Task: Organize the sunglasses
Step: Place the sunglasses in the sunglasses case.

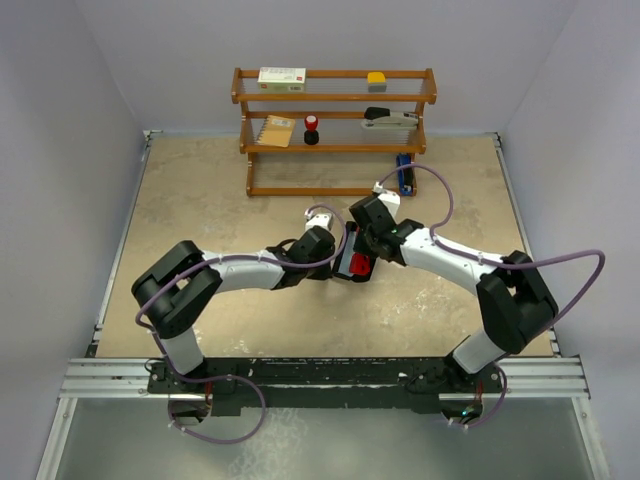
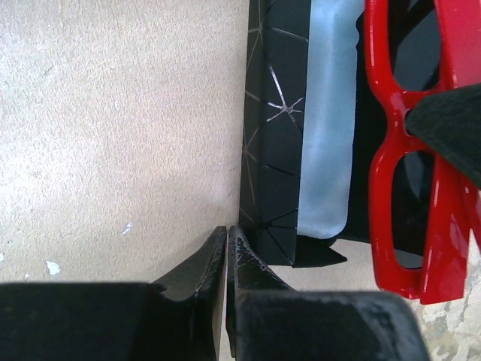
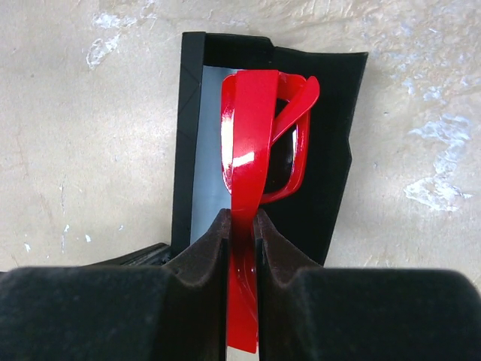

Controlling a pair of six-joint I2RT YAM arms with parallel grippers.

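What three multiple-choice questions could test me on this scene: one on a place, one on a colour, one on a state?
1. Where are the sunglasses?
A) in a closed drawer
B) over the open black case
C) lying on a plate

2. What colour is the cloth inside the case?
A) light blue
B) yellow
C) green

3. How is the left gripper?
A) shut, holding nothing
B) shut on the sunglasses
C) wide open

Answers:
1 B: the right wrist view shows the red frame above the case's black lining.
2 A: a pale blue strip lies inside the case.
3 A: its fingertips meet with nothing between them. It is the right gripper that pinches the sunglasses.
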